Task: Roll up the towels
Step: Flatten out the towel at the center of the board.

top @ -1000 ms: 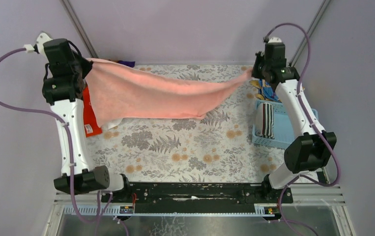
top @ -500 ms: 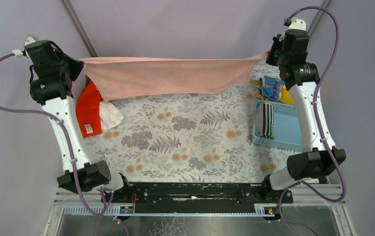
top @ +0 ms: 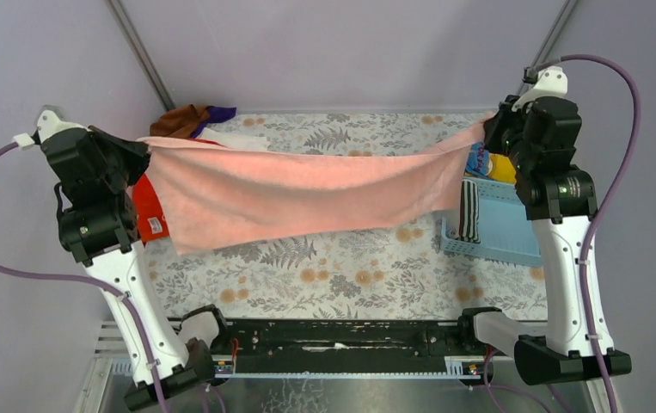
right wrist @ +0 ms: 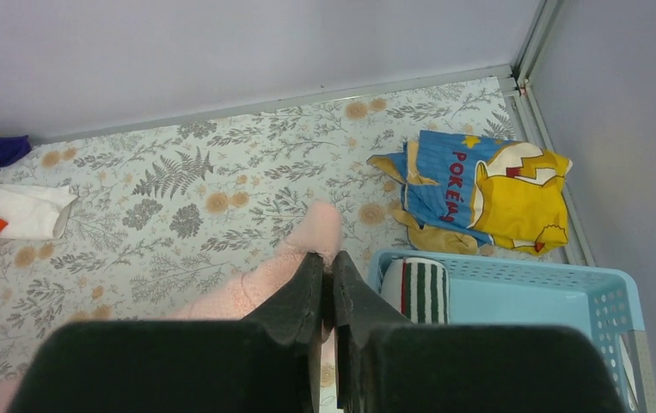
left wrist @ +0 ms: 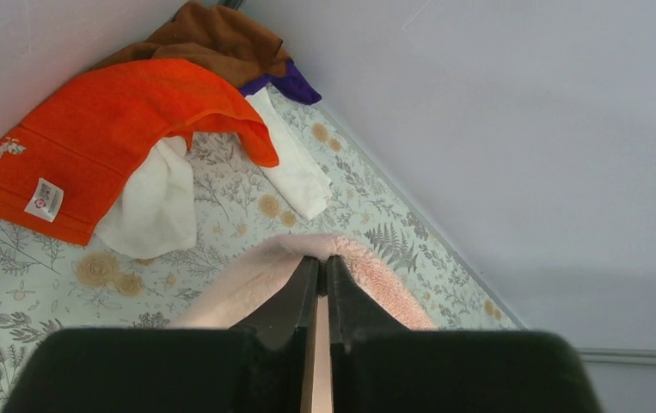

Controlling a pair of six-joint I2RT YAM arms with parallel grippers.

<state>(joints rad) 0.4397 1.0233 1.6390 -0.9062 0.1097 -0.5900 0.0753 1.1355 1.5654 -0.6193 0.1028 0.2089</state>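
Note:
A pink towel (top: 298, 194) hangs stretched in the air between both arms, above the flowered table. My left gripper (top: 145, 148) is shut on its left corner; in the left wrist view the pink terry (left wrist: 376, 271) folds over the closed fingertips of that gripper (left wrist: 323, 260). My right gripper (top: 489, 131) is shut on the right corner, and pink cloth (right wrist: 320, 225) pokes out past the closed tips of the right gripper (right wrist: 328, 256). A rolled striped towel (top: 468, 210) lies in the blue basket (top: 505, 243). Orange (left wrist: 101, 129), white (left wrist: 152, 211), brown (left wrist: 221, 34) and purple (left wrist: 294, 83) towels lie heaped at the back left.
A blue and yellow printed cloth (right wrist: 487, 189) lies behind the basket at the back right. Grey walls (top: 324, 52) close the table at the back and sides. The flowered tablecloth (top: 324, 275) shows under the hanging towel.
The left arm has drawn back toward the near edge and the right arm has moved outward and up, carrying the pink towel with them. The towel now hangs lower in the top view, over the table's middle.

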